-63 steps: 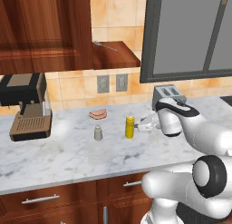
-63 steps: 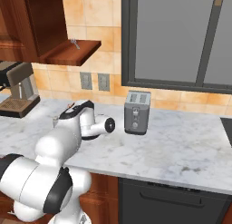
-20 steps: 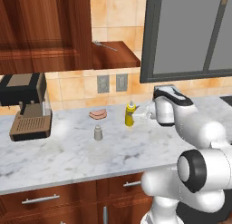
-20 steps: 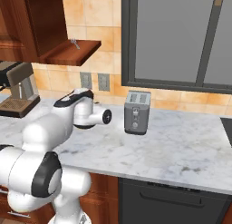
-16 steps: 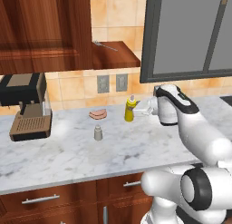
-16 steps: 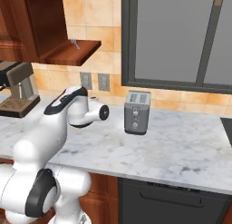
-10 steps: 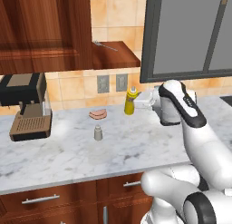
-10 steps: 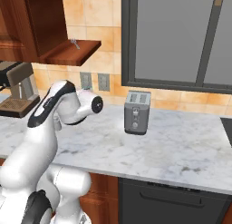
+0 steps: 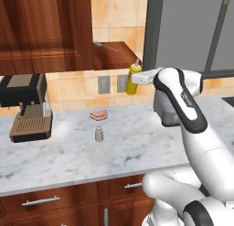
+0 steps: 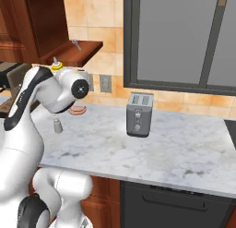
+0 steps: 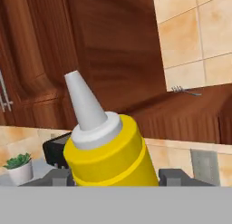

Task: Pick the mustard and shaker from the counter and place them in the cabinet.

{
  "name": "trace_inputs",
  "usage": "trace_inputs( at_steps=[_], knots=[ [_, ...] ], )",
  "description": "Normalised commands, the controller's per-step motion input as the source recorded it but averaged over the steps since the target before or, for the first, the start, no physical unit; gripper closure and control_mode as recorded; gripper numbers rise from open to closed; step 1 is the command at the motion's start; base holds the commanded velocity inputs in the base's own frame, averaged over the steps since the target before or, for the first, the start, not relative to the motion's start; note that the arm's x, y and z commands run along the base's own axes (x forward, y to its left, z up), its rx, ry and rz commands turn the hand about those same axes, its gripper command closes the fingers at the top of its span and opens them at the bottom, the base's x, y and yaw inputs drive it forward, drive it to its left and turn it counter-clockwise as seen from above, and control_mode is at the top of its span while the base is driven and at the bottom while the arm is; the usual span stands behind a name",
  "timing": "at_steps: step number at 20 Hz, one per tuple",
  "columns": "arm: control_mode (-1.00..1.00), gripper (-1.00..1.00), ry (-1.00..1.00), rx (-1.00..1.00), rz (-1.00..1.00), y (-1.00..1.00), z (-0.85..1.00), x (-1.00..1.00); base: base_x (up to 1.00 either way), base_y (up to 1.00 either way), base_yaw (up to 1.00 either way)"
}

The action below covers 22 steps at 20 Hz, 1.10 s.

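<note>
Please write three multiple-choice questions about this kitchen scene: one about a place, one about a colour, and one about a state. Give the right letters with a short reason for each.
1. Where does the shaker stand?
A. on the counter, near the pink food piece
B. inside the cabinet
C. on top of the toaster

2. What colour is the mustard bottle's body?
A. red
B. yellow
C. green

3. What is the state of the gripper?
A. open above the counter
B. shut on the shaker
C. shut on the mustard, lifted near the cabinet shelf

Answers: 1 A, the left base view shows it upright on the marble just in front of the pink piece. 2 B, the hand view shows a yellow body under a pale nozzle. 3 C, the bottle sits between the fingers, high above the counter.
</note>
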Motion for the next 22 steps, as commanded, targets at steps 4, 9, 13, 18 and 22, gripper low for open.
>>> trace_inputs(
  at_steps=[4,9,13,18,22],
  knots=[
    [-1.0,1.0,0.0,0.09,-0.23,-0.09,1.0,0.01,0.0,0.0,0.0],
    [-1.0,1.0,0.04,0.06,-0.21,-0.11,0.96,0.25,0.0,0.0,0.0],
    [-1.0,1.0,0.18,0.03,-0.09,-0.19,0.44,0.3,0.0,0.0,0.0],
    [-1.0,1.0,0.03,0.01,0.0,-0.08,0.02,0.04,0.0,0.0,0.0],
    [-1.0,1.0,-0.03,0.07,-0.01,-0.07,0.18,0.12,0.0,0.0,0.0]
  ],
)
